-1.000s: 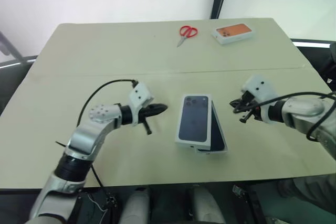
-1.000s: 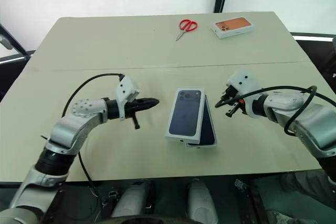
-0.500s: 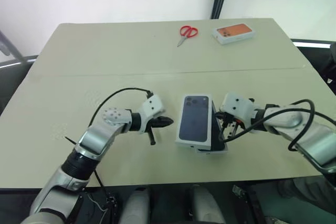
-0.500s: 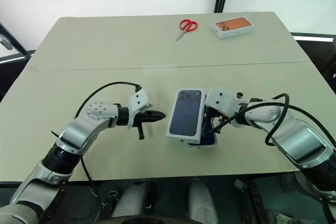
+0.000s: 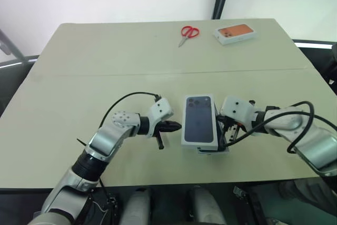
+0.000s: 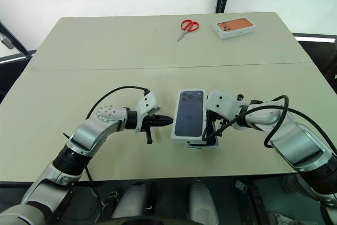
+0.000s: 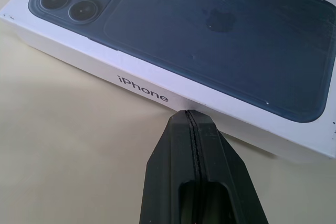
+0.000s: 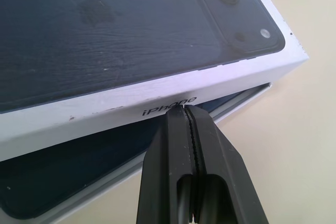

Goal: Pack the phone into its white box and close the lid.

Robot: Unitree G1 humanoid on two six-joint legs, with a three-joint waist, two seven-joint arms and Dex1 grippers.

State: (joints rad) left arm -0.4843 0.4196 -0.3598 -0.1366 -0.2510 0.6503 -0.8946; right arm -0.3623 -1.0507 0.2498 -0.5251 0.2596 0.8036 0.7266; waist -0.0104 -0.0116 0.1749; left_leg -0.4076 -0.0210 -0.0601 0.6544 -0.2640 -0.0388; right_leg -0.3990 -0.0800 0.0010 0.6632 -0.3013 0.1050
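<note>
Lid [image 5: 199, 119] between L fingers [image 7: 191, 129] & R fingers [image 8: 184, 119], both pairs pressed together, seemingly touching.

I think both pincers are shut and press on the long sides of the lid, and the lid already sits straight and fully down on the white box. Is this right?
Not quite. Both the left pincer and the right pincer are shut at the lid's long sides, but the lid lies askew: the right wrist view shows the white box and the phone sticking out beneath it.
</note>
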